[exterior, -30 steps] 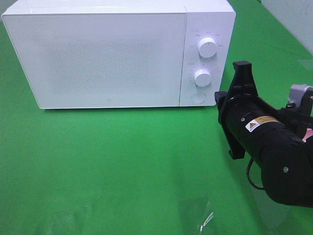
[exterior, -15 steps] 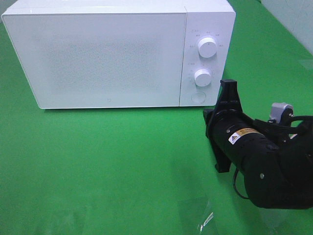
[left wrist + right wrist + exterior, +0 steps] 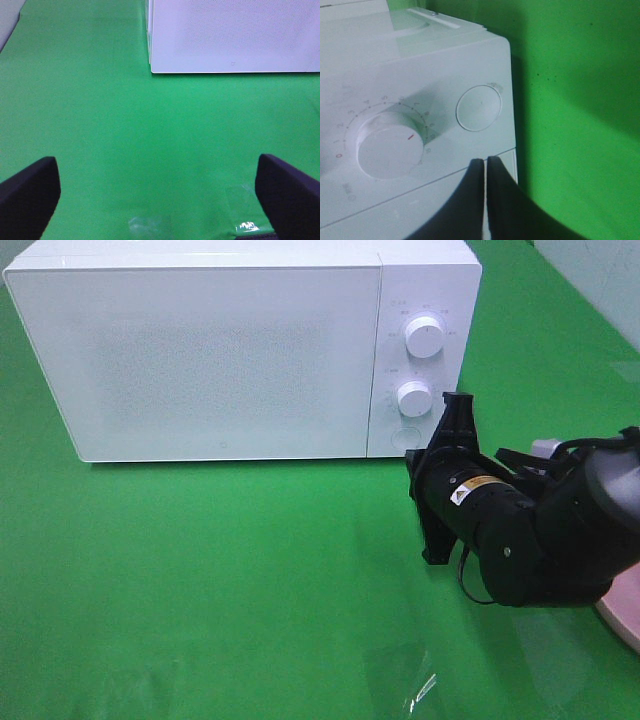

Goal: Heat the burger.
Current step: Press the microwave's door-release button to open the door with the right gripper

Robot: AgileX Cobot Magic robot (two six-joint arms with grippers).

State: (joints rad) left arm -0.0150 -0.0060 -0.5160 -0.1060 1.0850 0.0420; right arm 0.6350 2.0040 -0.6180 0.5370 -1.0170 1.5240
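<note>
The step in hand seems to be opening the microwave [image 3: 220,350], whose door is shut. The right claw [image 3: 484,162], its fingers pressed together, points at the control panel, close to the round button [image 3: 478,108] and the lower knob [image 3: 387,145]. The next move, I think, calls for a small correction of aim and a straight push on that button. The left claw [image 3: 157,182] hangs spread apart over the table [image 3: 100,125]. The burger is in no view; only a pink plate edge [image 3: 622,618] shows by the right arm.
</note>
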